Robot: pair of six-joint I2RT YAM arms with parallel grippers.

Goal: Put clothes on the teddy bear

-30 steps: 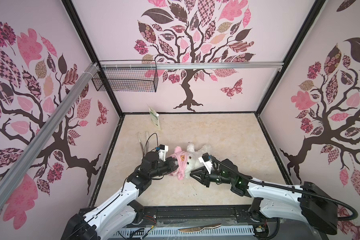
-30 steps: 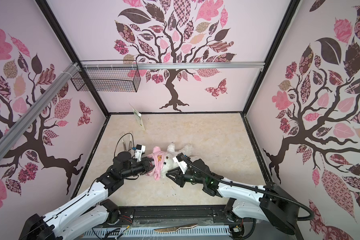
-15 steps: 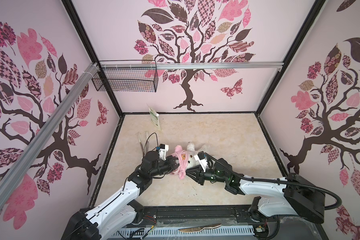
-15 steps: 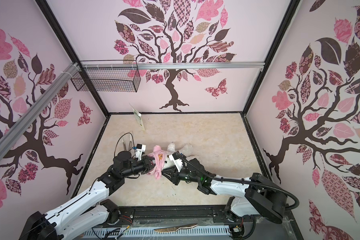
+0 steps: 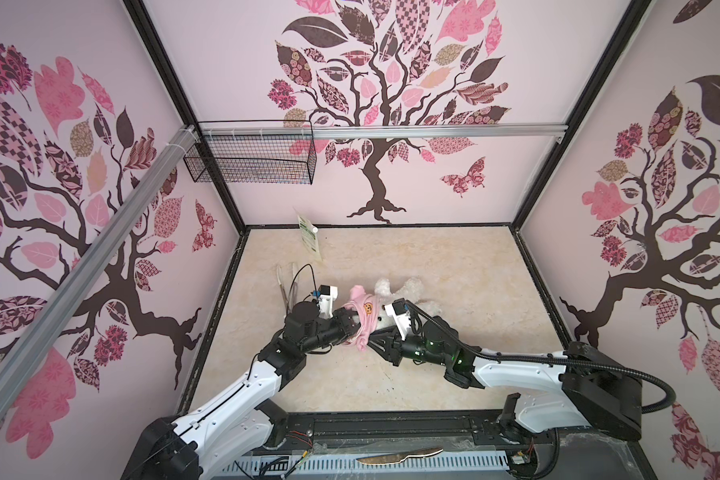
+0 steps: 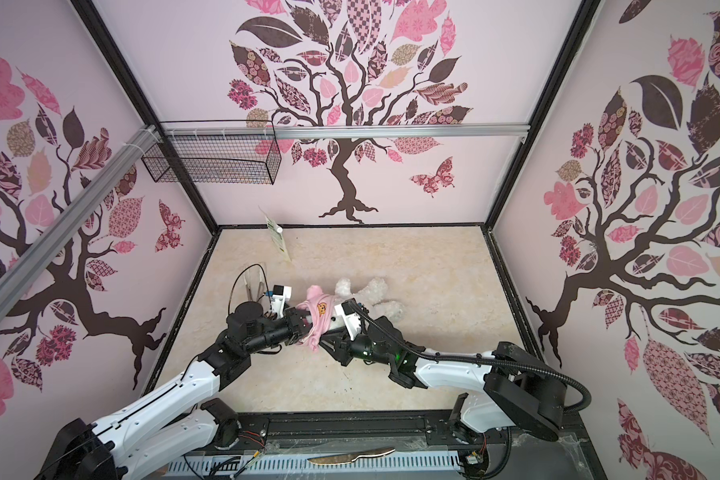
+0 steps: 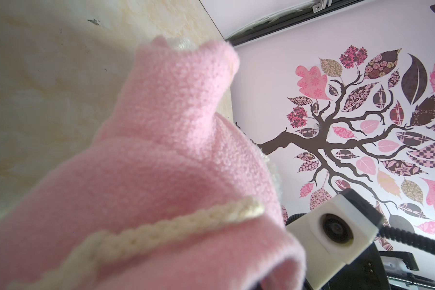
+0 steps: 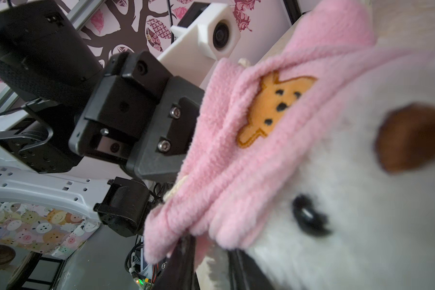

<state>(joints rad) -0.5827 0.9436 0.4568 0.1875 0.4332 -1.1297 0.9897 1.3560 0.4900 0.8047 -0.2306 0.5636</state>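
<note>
Likely pulling it over the head: left gripper (image 5: 352, 323) clamps the pink hoodie (image 5: 364, 318) at the teddy bear's (image 5: 410, 291) 9 o'clock. The right gripper (image 8: 207, 251) straddles its edge, part open, not clamped on it. Next, fabric needs drawing toward 2 o'clock.

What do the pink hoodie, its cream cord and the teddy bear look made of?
The pink hoodie: soft fleece or knit, matte, nubby pilled surface. The cream cord: braided yarn, probably cotton; plait shows. The teddy bear: white plush, fuzzy pile; its eye looks like glossy hard plastic.
</note>
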